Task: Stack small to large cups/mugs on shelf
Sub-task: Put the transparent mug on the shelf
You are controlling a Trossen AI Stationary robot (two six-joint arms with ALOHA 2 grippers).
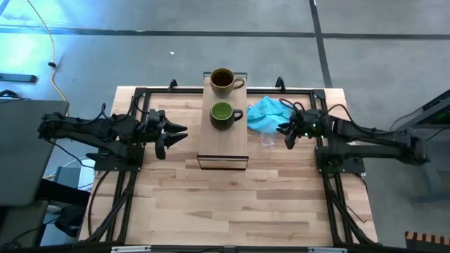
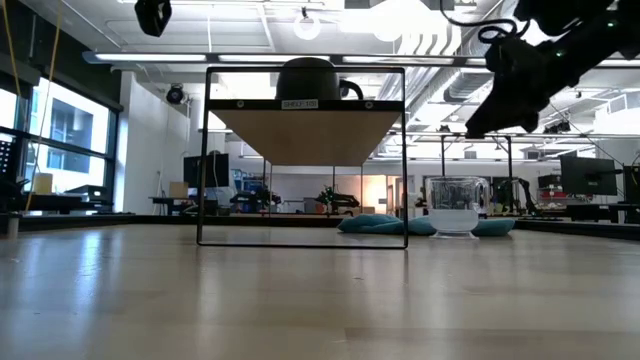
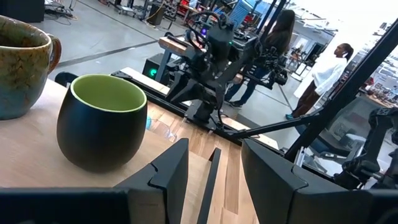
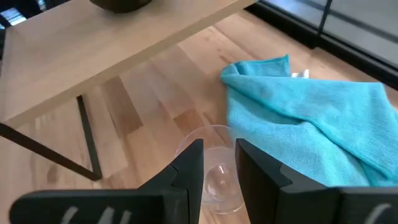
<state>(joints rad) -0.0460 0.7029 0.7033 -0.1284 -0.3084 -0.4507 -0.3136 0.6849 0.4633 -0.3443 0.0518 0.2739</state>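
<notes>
From above, the left gripper [image 1: 171, 138] hangs at about nine o'clock from the shelf [image 1: 222, 144], short of its long edge and touching nothing. Its dark fingers [image 3: 166, 171] stand apart with a clear gap between them, and nothing sits in that gap.

The shelf itself is a light-wood board on a thin dark frame, raised off the table [image 1: 232, 204] and running from twelve to six down the middle. At its twelve o'clock end stands the brown-tan mug [image 1: 223, 80], upright, handle pointing toward three o'clock. Just toward six from it stands the black mug [image 1: 223, 114], also upright, pale green inside, handle again toward three. The two mugs are near each other but apart. The six o'clock half of the board is bare wood.

At roughly three o'clock from the shelf, down on the tabletop, the small clear glass cup [image 4: 214, 168] stands upright, just beside the turquoise cloth [image 1: 267, 112], which lies crumpled toward one o'clock from it. The right gripper [image 1: 287, 135] hangs just toward three o'clock from the glass, above its rim, its fingers [image 4: 186, 171] set narrowly apart and closed on nothing.

Beyond the table, two people [image 3: 326, 65] stand in the room.
</notes>
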